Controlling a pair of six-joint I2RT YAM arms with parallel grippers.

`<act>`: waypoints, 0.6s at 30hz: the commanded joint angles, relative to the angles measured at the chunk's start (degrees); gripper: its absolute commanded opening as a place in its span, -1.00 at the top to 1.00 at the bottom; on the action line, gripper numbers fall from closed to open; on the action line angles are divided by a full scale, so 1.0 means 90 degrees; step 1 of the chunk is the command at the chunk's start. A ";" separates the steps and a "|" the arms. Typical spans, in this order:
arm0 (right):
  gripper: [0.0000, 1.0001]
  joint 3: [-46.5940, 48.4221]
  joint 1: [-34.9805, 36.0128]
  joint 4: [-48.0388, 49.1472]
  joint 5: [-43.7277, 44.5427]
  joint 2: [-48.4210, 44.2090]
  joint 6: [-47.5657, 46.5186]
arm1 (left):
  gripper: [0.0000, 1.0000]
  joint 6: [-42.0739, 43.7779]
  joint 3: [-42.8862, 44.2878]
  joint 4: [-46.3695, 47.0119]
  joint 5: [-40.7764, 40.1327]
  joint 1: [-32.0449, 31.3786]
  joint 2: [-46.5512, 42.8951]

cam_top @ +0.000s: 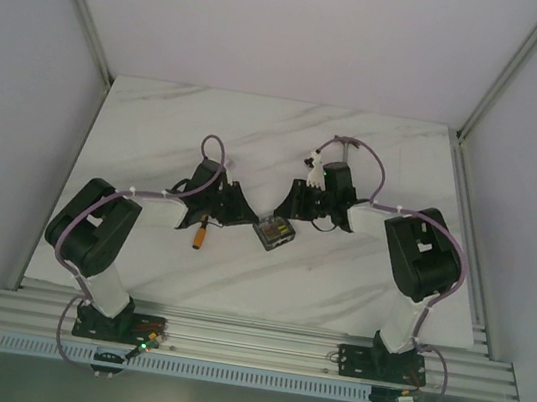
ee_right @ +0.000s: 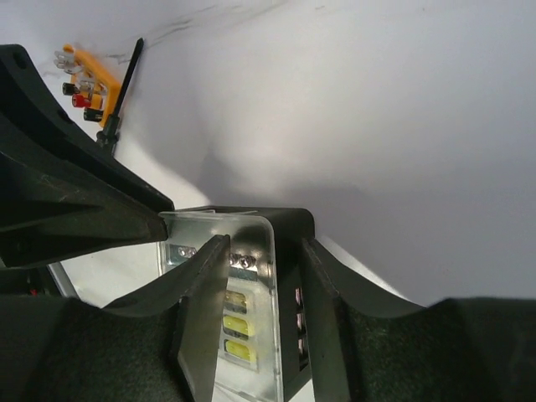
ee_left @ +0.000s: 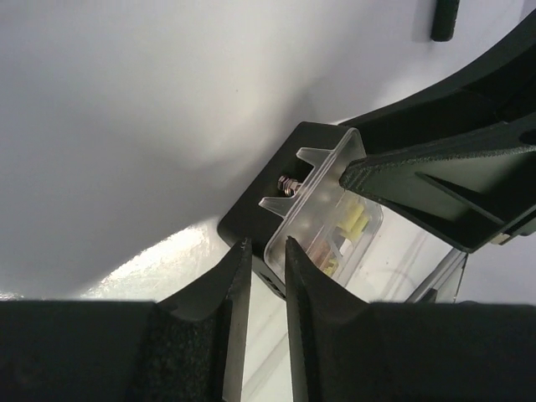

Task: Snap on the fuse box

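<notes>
The white marble-patterned bench (cam_top: 157, 134) is carrying everything, and both arms are reaching in toward its middle. The right gripper (ee_right: 264, 251) is straddling the small black square plastic fuse box (ee_right: 289, 285). One of its fingers is lying over the clear lid (ee_right: 255, 243) and the other is running alongside the black wall. Whether it is actually pinching the box I cannot tell. The left gripper (ee_left: 264, 251) is standing with its jaws a narrow slit apart, and the fuse box's near corner is sitting just at its fingertips. I cannot tell whether it is gripping anything either.

The fuse box is lying between the two grippers, right at the tips of both. It is looking light and rigid, and its smooth plastic is probably slippery. The thin clear lid is likely the fragile part under a hard squeeze. I judge the best hold to be across the black walls, with pressure going onto the lid's edges near its latch tabs rather than onto its centre over the yellow fuses (ee_right: 239, 322).
</notes>
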 commanded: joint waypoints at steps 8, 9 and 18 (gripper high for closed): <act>0.17 0.0322 0.0266 -0.0257 -0.0067 0.0529 -0.0323 | 0.55 -0.0597 -0.1016 0.0974 0.0462 -0.0307 -0.0001; 0.15 0.0421 0.0266 -0.0353 0.0023 0.0475 -0.0376 | 0.52 -0.0610 -0.1070 0.0929 0.0408 -0.0345 -0.0112; -0.07 0.0545 0.0165 -0.0877 0.1408 -0.0712 -0.0476 | 0.22 -0.0428 -0.1106 0.0338 -0.0040 -0.0453 -0.0955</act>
